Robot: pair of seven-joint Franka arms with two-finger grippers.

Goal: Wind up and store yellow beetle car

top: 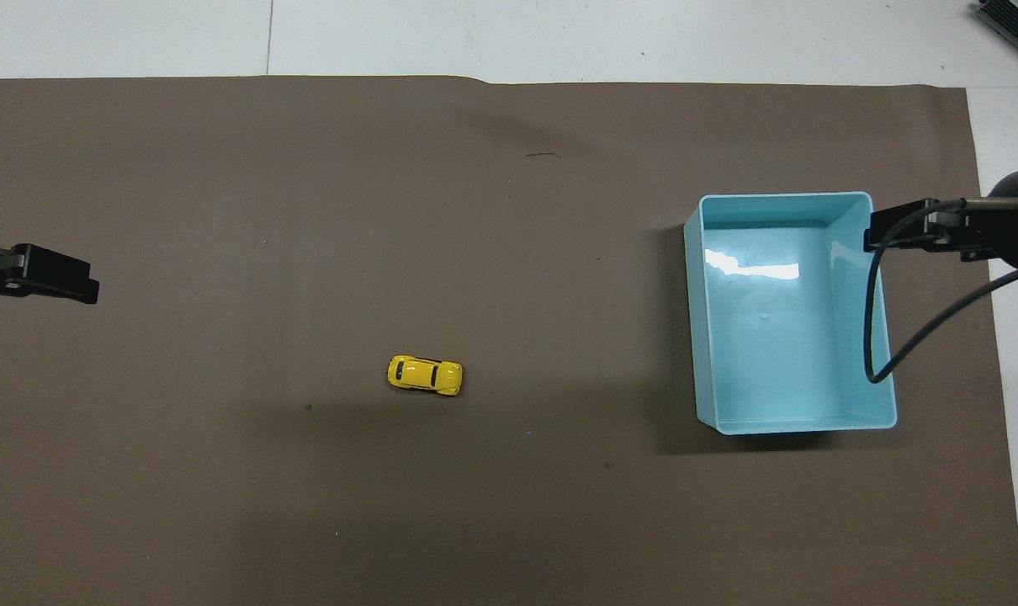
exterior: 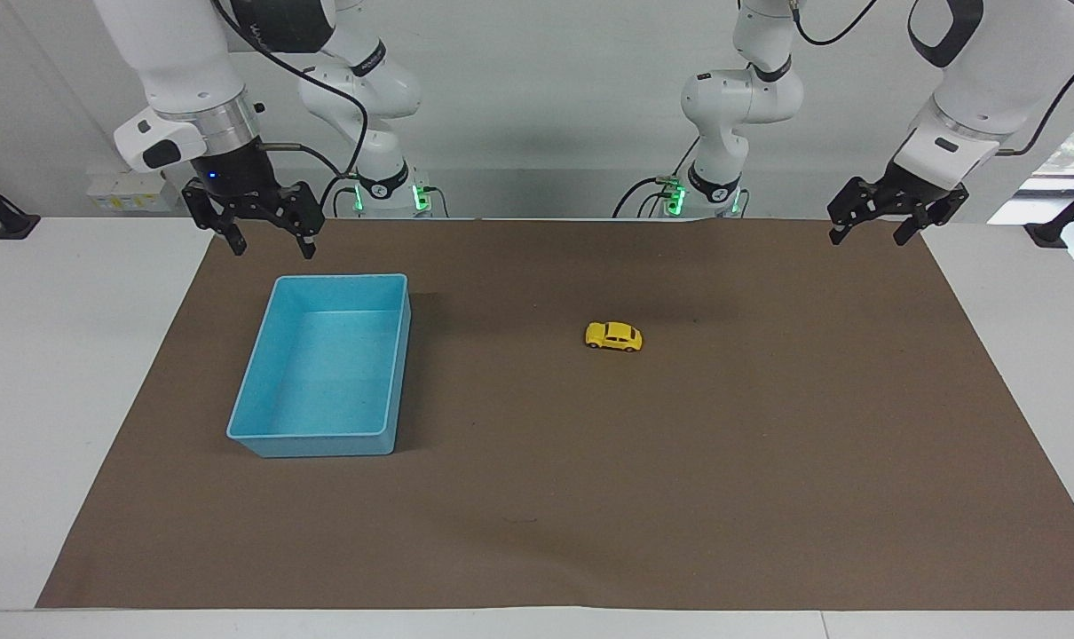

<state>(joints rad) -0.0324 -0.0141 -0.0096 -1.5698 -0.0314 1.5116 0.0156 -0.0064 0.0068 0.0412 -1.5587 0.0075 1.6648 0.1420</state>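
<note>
The yellow beetle car (exterior: 614, 336) stands on its wheels on the brown mat, near the middle and a little toward the left arm's end; it also shows in the overhead view (top: 425, 375). The light blue bin (exterior: 324, 444) is empty and sits toward the right arm's end of the mat; it also shows in the overhead view (top: 696, 337). My right gripper (exterior: 272, 251) hangs open and empty over the mat's edge by the bin's robot-side end (top: 875, 236). My left gripper (exterior: 867, 238) hangs open and empty over the mat at the left arm's end (top: 71, 286), well apart from the car.
The brown mat (exterior: 537, 497) covers most of the white table (exterior: 67, 373). A black cable (top: 875, 337) from the right arm loops over the bin's edge in the overhead view. Bare white table borders the mat at both ends.
</note>
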